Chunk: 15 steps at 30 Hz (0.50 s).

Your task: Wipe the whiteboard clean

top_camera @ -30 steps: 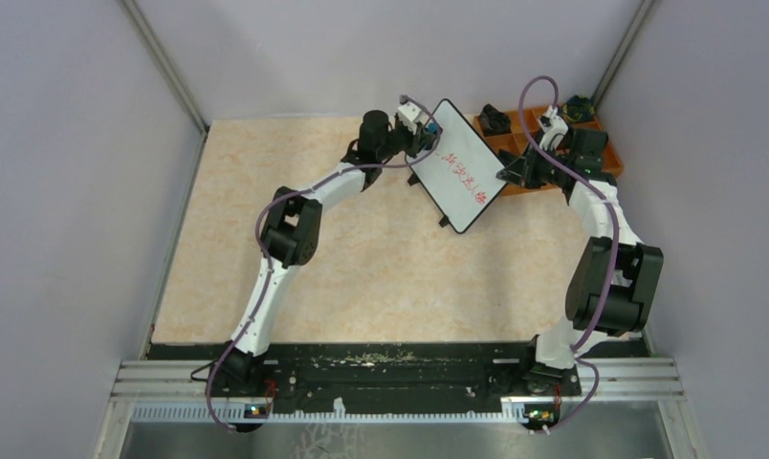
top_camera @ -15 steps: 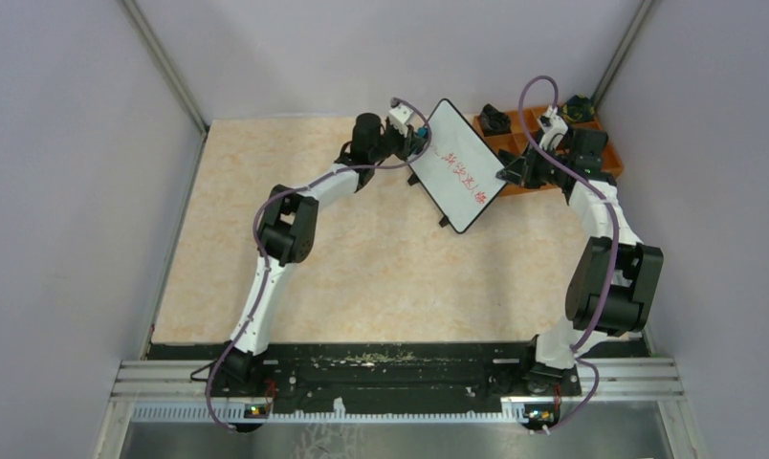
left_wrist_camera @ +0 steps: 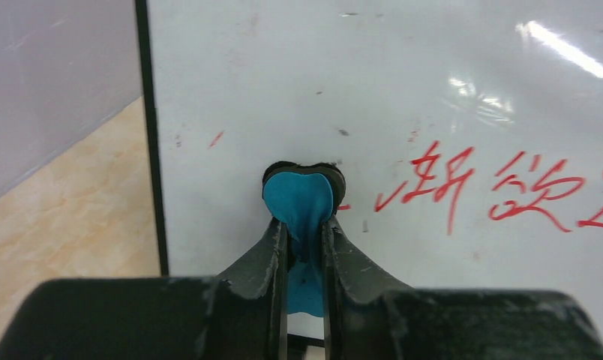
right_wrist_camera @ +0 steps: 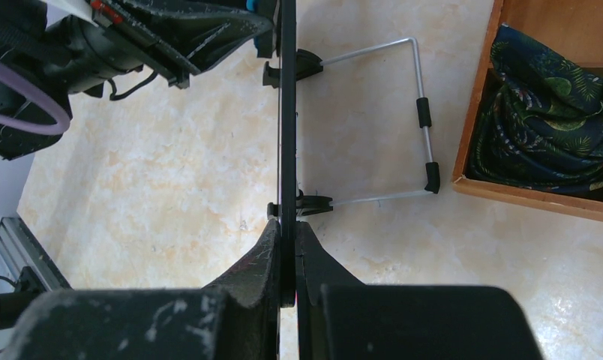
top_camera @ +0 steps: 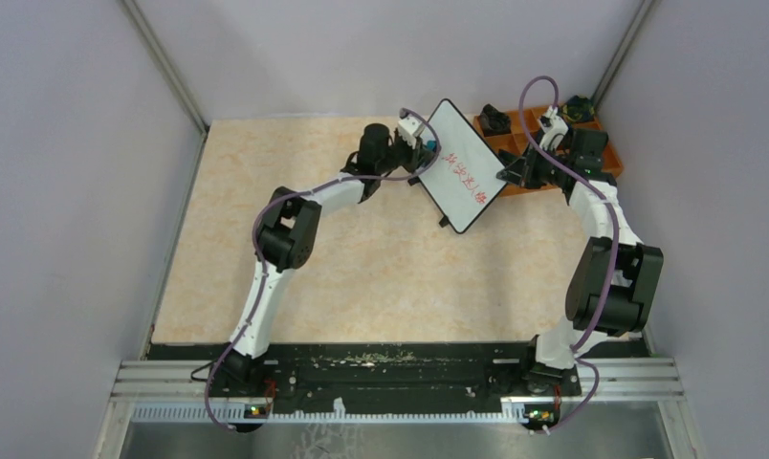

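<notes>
The whiteboard [top_camera: 462, 177] stands at the far right of the table [top_camera: 362, 277], just in front of the orange tray [right_wrist_camera: 475, 112], with red handwriting [left_wrist_camera: 493, 191] across its face. The right gripper [right_wrist_camera: 288, 232] pinches the board's edge and braces it. The left gripper [left_wrist_camera: 304, 229] is clamped on a blue eraser pad [left_wrist_camera: 300, 196], pressed to the face just left of the writing. To wipe well, hold the pad flat, press evenly against that brace, and sweep across every character in 1 or 2 overlapping passes.

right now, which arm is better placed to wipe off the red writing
Left. The left tool grips a blue eraser pad against the whiteboard, just beside the red writing. The right tool is clamped on the board's edge, holding it.
</notes>
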Tool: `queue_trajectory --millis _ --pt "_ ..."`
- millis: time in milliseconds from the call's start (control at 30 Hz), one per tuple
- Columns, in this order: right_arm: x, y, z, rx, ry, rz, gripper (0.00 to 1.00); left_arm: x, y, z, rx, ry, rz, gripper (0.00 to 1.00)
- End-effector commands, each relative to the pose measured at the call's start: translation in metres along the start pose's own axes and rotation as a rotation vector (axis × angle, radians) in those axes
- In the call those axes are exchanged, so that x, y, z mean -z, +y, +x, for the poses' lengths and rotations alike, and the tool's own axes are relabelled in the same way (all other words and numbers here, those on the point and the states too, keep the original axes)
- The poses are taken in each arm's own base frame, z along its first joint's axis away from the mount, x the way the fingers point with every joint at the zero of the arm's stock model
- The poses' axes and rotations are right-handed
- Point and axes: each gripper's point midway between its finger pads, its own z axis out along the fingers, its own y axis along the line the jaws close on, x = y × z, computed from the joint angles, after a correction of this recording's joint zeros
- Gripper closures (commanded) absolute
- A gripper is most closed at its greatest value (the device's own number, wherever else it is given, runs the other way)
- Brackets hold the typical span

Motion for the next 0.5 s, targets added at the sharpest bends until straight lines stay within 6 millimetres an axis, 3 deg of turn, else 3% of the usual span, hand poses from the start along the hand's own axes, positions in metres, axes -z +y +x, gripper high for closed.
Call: queue_trajectory --millis 0,200,467 --pt "-0.01 0.015 0.015 0.029 0.044 -0.079 1.0 -0.006 -0.088 -0.013 0.044 -0.016 0.193 0.97" --pt "-0.01 0.017 0.015 0.031 0.044 -0.082 1.0 -0.01 -0.138 -0.021 0.097 -0.037 0.302 0.97" --pt "-0.011 0.019 0.014 0.036 0.042 -0.09 1.0 -0.011 -0.187 -0.018 0.138 -0.025 0.39 0.97"
